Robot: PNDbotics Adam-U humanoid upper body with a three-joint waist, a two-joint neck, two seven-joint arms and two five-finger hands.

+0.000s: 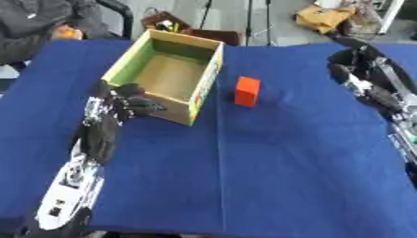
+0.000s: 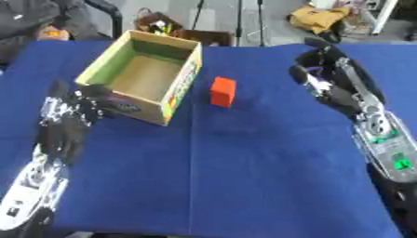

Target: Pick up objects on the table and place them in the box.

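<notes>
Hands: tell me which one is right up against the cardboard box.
The left hand, at the box's near left corner with fingers extended. The right hand is far off, past the orange block, touching nothing.

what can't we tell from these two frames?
- Left hand: by the box near corner; whether it touches is blurred in both views.
- Right hand: dark and blurred, finger pose unreadable.
- Box inner near wall: hidden by its own rim.
- Orange block: far side hidden by the block itself.
</notes>
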